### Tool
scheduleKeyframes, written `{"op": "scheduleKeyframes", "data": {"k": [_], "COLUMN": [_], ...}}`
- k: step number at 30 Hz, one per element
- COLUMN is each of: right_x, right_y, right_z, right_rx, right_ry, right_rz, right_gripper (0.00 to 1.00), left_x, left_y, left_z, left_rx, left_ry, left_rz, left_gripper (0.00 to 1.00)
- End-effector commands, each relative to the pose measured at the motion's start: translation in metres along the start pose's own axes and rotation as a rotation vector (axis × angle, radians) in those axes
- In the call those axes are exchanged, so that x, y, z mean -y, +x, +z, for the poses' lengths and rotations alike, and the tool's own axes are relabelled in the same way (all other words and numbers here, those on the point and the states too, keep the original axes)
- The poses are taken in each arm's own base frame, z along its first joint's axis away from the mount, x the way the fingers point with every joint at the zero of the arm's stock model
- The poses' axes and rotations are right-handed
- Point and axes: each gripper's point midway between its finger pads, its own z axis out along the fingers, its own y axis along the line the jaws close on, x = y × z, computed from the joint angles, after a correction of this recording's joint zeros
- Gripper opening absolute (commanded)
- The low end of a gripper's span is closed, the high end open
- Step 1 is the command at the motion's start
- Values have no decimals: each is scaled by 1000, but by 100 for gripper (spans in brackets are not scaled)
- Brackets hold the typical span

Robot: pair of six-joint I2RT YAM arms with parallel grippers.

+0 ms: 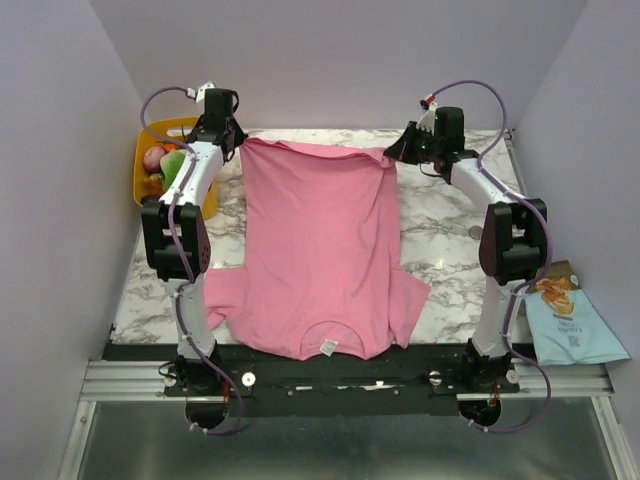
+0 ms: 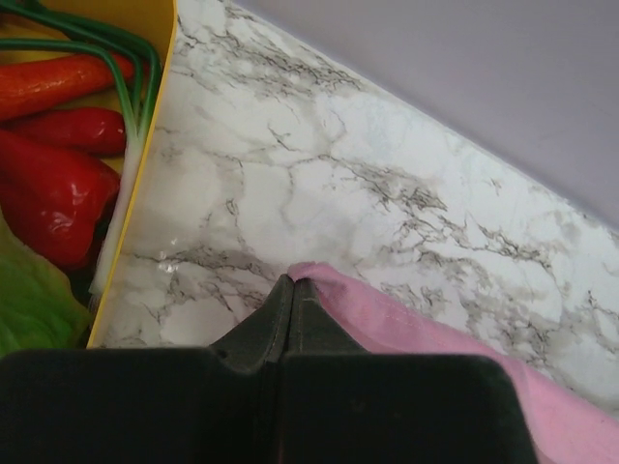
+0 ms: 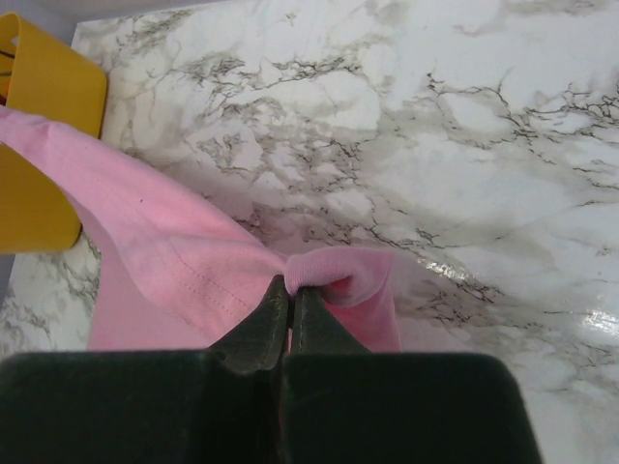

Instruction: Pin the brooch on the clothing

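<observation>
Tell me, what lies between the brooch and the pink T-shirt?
Nothing: in the top view, only a bare stretch of the marble table separates the brooch from the T-shirt.

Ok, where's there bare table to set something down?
Widest bare marble lies between the shirt and the right arm, though the brooch sits there. A smaller patch lies outside the left arm, nearer than the basket. Far corners are crowded: left gripper and right gripper pinch the hem there.
</observation>
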Motion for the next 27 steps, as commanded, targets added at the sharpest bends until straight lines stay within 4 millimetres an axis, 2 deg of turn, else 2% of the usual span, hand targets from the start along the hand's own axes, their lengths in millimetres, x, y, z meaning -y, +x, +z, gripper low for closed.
{"op": "scheduleKeyframes", "data": {"k": [1, 3, 5, 6, 7, 8, 9, 11, 12, 13, 15, 17, 20, 21, 22, 23, 24, 25, 26, 27], "right_x": [6, 14, 13, 19, 18, 19, 25, 23, 22, 18, 24, 28, 23, 23, 27, 20, 22, 21, 32, 21], "right_y": [-7, -2, -10, -4, -7, -21, -21, -47, -54, -73, -91, -104, -121, -120, -109, -114, -109, -107, -80, -87], "right_z": [12, 21, 24, 31, 34, 33, 40, 37, 37, 35, 31, 31, 23, 22, 22, 10, 7, 0, 2, -13], "right_rx": [-27, -49, -48, -65, -66, -42, -48, 0, 16, 86, 147, 183, 202, 198, 170, 182, 177, 177, 129, 147], "right_ry": [-25, -26, -55, -58, -81, -97, -109, -197, -225, -264, -257, -245, -241, -231, -207, -196, -178, -166, -118, -113], "right_rz": [16, 42, 60, 101, 119, 136, 207, 236, 287, 260, 288, 270, 233, 210, 223, 209, 197, 190, 224, 185], "right_gripper": [1, 1, 1, 1, 1, 3, 11, 44, 69, 81, 100, 100, 100, 100, 100, 100, 100, 100, 100, 100], "left_x": [4, 6, 9, 8, 12, 12, 10, 12, 15, 15, 22, 22, 27, 30, 36, 30, 31, 42, 37, 38], "left_y": [-3, 0, -4, -4, -7, -7, -8, -13, -11, -9, -12, -10, -13, -15, -31, -14, -14, -25, -10, -8], "left_z": [21, 27, 35, 37, 42, 46, 49, 61, 66, 74, 77, 76, 62, 58, 41, 40, 34, 15, 12, 4], "left_rx": [-31, -46, -40, -47, -40, -42, -45, -48, -65, -78, -87, -88, -75, -68, -34, -64, -59, -29, -58, -58], "left_ry": [20, 25, 27, 22, 30, 27, 20, 35, 58, 82, 155, 163, 194, 214, 242, 230, 236, 277, 268, 274], "left_rz": [-23, -15, -9, -3, -2, 0, 1, -20, -48, -71, -111, -126, -117, -114, -110, -94, -88, -78, -71, -58], "left_gripper": [0, 0, 0, 0, 0, 0, 0, 23, 34, 52, 62, 74, 82, 83, 84, 84, 85, 85, 85, 85]}}
